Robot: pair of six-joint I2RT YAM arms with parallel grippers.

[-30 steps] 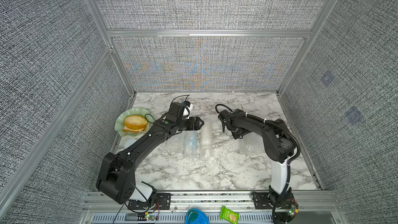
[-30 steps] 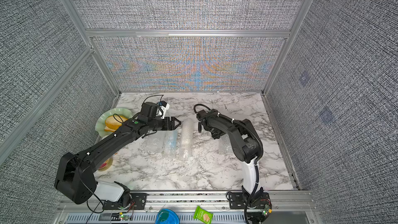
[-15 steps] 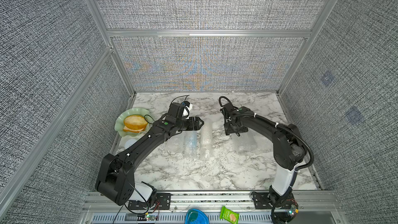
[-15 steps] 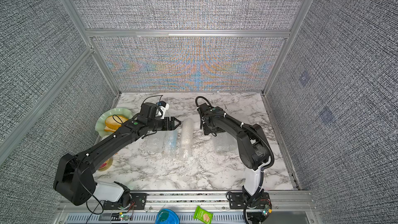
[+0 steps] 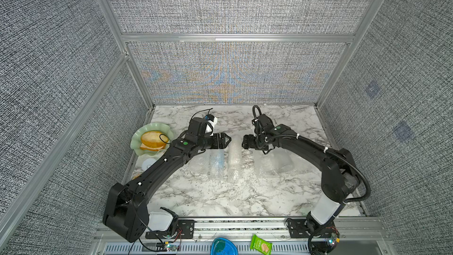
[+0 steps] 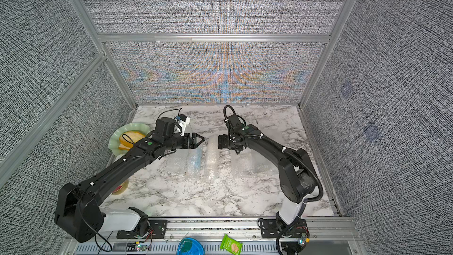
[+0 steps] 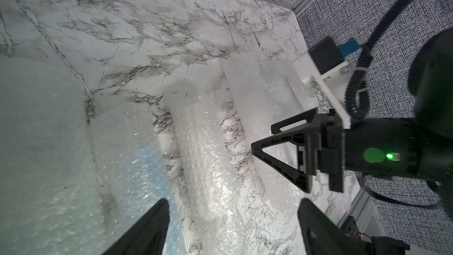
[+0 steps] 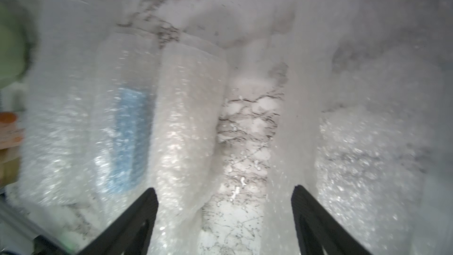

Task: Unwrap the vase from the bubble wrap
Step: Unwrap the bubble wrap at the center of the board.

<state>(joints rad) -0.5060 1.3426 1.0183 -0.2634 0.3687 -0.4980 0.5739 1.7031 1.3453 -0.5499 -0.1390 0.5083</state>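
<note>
Grasp not yet made, by my reading: the left gripper [image 5: 229, 140] and right gripper [image 5: 244, 141] hang released, facing each other above the bubble wrap [image 5: 234, 159], which lies rolled on the marble table [image 5: 245, 199] — next, one must pinch a loose edge.

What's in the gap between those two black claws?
A whitish roll of clear bubble wrap lies on the marble table there, its end between left gripper and right gripper, in both top views.
</note>
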